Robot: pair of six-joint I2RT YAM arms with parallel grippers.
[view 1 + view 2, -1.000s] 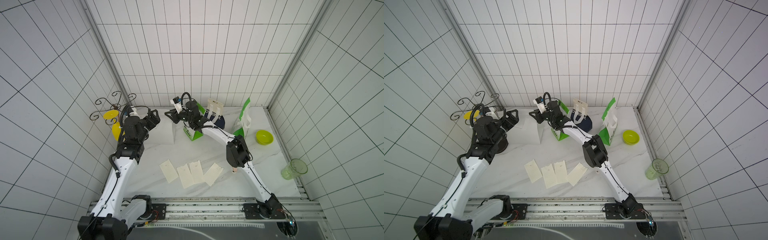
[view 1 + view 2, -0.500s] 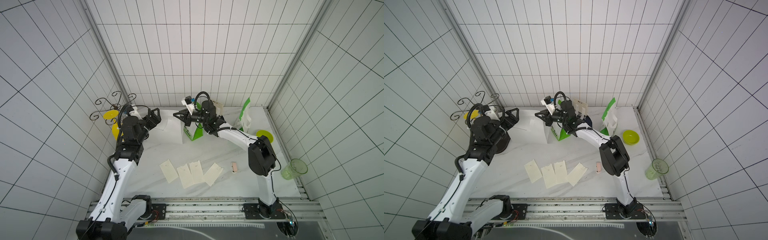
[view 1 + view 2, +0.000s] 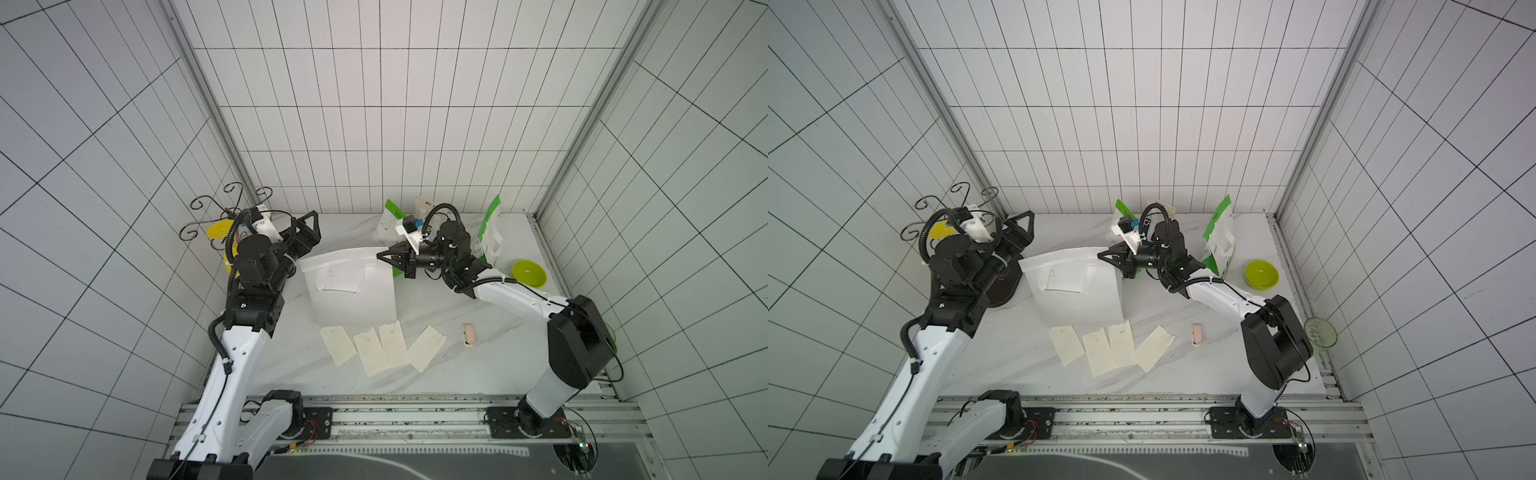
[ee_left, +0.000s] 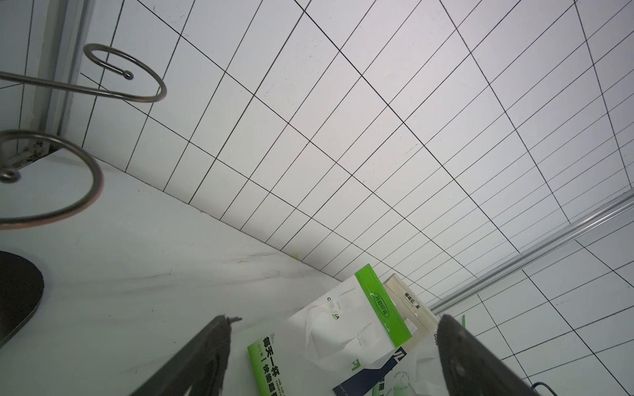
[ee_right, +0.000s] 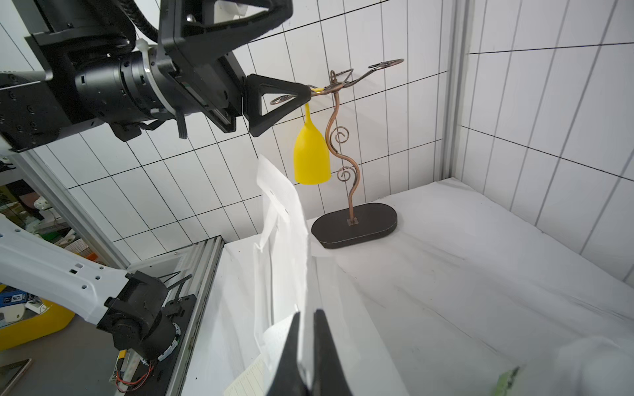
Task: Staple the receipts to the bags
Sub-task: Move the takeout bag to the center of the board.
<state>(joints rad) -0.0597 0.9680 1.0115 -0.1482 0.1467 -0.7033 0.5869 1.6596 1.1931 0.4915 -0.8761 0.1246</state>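
Staging only: no receipt shows as fastened to any bag, so all four pairings appear outstanding.
- Plain white bag (image 3: 349, 291): reference item, propped up by one top corner, base on the tabletop.
- Right gripper (image 3: 380, 254): claw pressed together, pinching that top corner.
- Left gripper (image 3: 309, 232): claw spread, empty, near the bag's opposite top corner, apparently not touching.
- Receipts (image 3: 392, 343): four loose strips lying flat, just in front of the bag's base.
- Small pink item (image 3: 468, 334), probably the stapler: beyond the receipts, apart from the bag.
- Green-and-white bags (image 3: 490, 232) and navy bag (image 4: 370, 373): behind the bag, with the right arm across the way to them.
- Wire rack (image 3: 220, 230) with its yellow glass (image 5: 311, 154): beside the bag, crowding the left gripper.
- Green bowl (image 3: 528, 273): well apart from the bag.
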